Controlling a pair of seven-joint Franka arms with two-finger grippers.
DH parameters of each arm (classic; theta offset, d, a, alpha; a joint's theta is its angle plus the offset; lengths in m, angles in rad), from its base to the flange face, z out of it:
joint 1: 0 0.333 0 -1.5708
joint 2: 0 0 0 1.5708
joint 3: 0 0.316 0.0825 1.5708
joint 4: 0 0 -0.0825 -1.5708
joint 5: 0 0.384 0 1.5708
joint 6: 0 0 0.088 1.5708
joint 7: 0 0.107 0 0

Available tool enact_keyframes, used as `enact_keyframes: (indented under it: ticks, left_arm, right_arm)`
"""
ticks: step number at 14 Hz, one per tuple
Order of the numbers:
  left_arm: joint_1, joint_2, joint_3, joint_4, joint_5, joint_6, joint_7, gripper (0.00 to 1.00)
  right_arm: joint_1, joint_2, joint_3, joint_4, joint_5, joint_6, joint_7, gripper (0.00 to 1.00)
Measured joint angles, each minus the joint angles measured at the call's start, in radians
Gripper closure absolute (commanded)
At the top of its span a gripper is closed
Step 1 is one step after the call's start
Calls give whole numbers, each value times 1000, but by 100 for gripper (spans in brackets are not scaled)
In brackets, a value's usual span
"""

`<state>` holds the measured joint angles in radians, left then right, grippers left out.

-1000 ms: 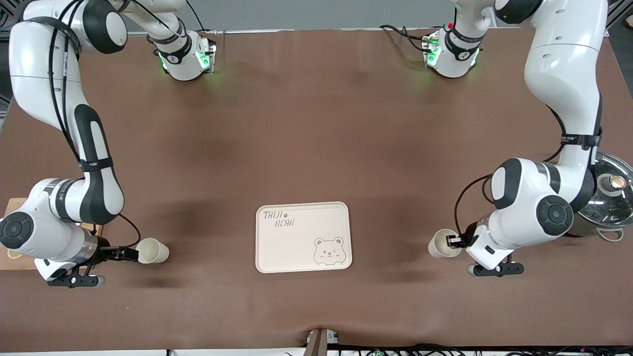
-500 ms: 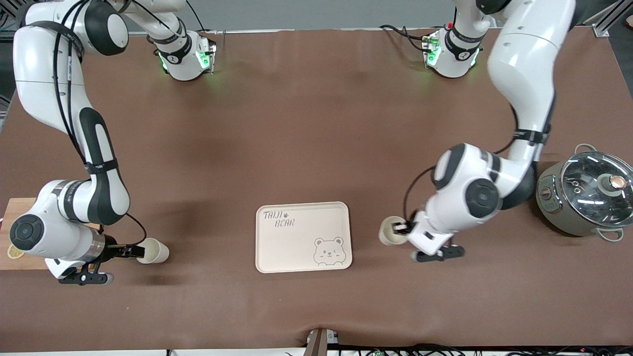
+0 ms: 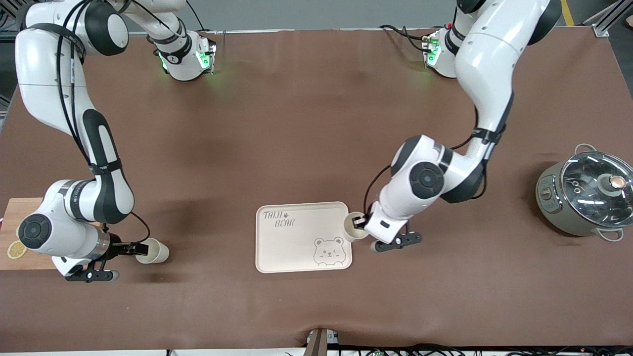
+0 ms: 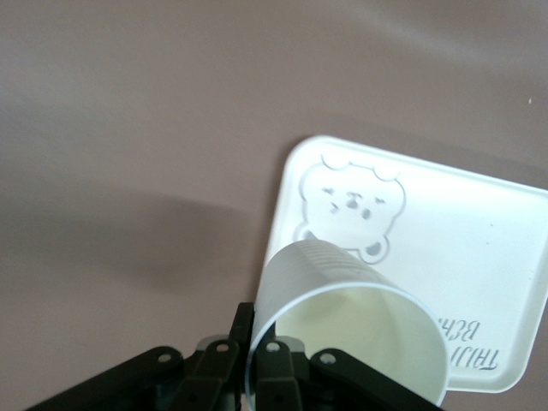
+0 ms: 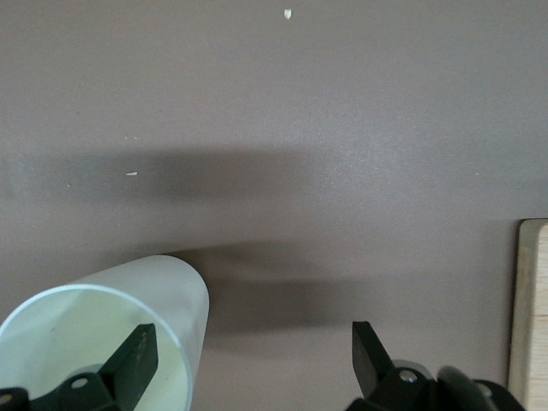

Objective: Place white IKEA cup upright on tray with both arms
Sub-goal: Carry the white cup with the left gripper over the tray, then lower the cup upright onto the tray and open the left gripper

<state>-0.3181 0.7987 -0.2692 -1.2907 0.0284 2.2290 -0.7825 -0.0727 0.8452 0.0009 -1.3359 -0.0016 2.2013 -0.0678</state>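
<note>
**A:** What are you holding?

**B:** My left gripper (image 3: 362, 223) is pinched on the rim of a white cup (image 3: 354, 226), one finger inside the wall and one outside. The cup hangs upright, mouth up, over the edge of the cream tray (image 3: 292, 247) at the left arm's end. In my left wrist view the cup (image 4: 347, 330) sits right at my fingers (image 4: 272, 370), with the tray (image 4: 479, 240) below it.

**A:** Can you read anything on the tray?

**B:** "TAIJI BEAR" (image 3: 279, 219) with a small paw print, in the corner well away from my cup. A winking bear face (image 3: 329, 252) is printed just beside the cup, nearer the front camera.

**A:** And your other arm?

**B:** My right gripper (image 3: 132, 248) is spread wide, one finger (image 5: 133, 364) reaching into the mouth of a second white cup (image 3: 153, 250), the other outside, clear of the wall. That cup stands upright on the brown table (image 3: 296, 123), well apart from the tray, toward the right arm's end. A wooden board (image 3: 15, 232) carrying a lemon slice (image 3: 17, 249) lies under my right wrist.

**A:** Anything else?

**B:** A glass-lidded pot (image 3: 586, 195) stands at the left arm's end of the table.
</note>
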Motion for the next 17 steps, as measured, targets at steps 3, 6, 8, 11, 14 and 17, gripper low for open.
enact_keyframes:
  ticks: [3, 6, 8, 11, 14, 17]
  left_arm:
    - [-99, 59, 76, 1, 0, 54, -63, 100]
    - [-133, 94, 113, 3, 0, 63, -69, 100]
    - [-134, 100, 115, 4, 0, 63, -79, 100]
    - [-143, 100, 115, 4, 0, 66, -94, 100]
    - [-145, 102, 115, 4, 0, 70, -99, 73]
    - [-145, 106, 115, 4, 0, 75, -99, 0]
  right_arm:
    - [0, 0, 0, -7, 0, 11, 0, 0]
    - [2, 0, 2, -11, 0, 14, 0, 0]
    - [8, 0, 2, -11, 0, 15, 0, 16]
    - [13, 0, 2, -11, 0, 15, 0, 44]
    - [17, 0, 2, -11, 0, 16, 0, 73]
    - [18, 0, 2, -11, 0, 16, 0, 93]
